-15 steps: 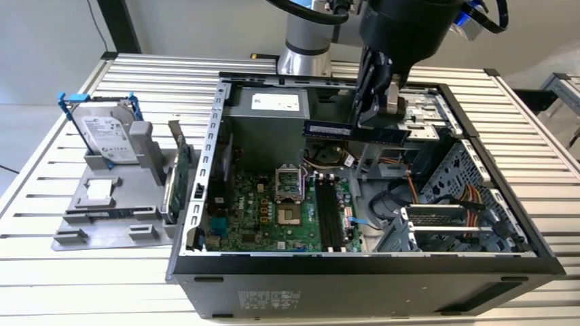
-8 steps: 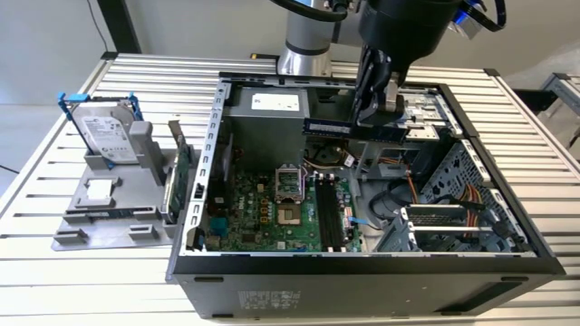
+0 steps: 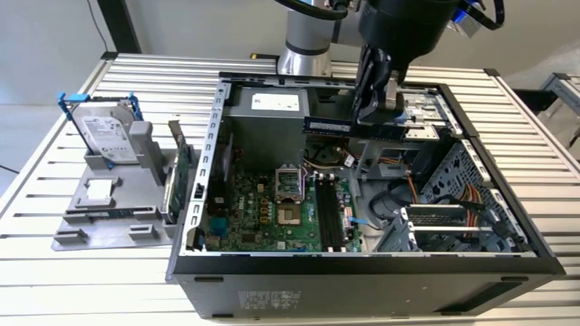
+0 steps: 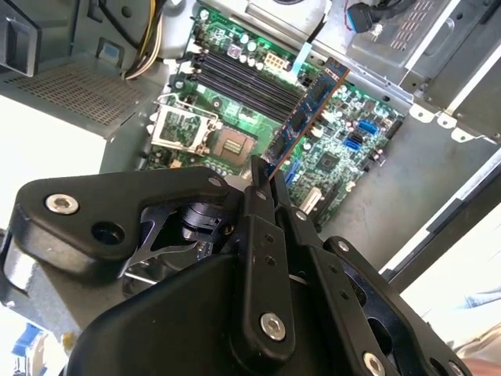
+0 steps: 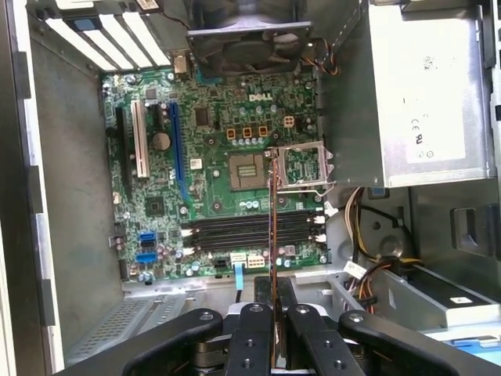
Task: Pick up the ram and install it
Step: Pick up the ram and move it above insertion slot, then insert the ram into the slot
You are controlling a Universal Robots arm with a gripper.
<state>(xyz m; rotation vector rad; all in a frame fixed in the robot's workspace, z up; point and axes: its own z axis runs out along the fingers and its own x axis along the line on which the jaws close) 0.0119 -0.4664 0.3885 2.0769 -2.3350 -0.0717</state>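
My gripper (image 3: pixel 376 117) hangs over the open computer case (image 3: pixel 208 156), shut on the ram (image 3: pixel 327 126), a narrow blue-green stick held level above the motherboard (image 3: pixel 263 210). In the second wrist view the ram (image 4: pixel 309 110) sticks out from the gripper (image 4: pixel 264 176) over the board. In the first wrist view the ram (image 5: pixel 273 227) appears edge-on as a thin line rising from the gripper (image 5: pixel 274 301), crossing the black memory slots (image 5: pixel 250 231). These memory slots (image 3: pixel 331 210) lie well below the stick, beside the processor socket (image 3: pixel 288 183).
A grey holder (image 3: pixel 118 197) at the exterior view's left carries a hard drive (image 3: pixel 109 136) in a blue frame and an upright green card (image 3: pixel 178 173). Inside the case are the power supply (image 5: pixel 430 94), a fan (image 5: pixel 246 31), loose cables (image 3: pixel 435 197) and a drive cage (image 3: pixel 462 231).
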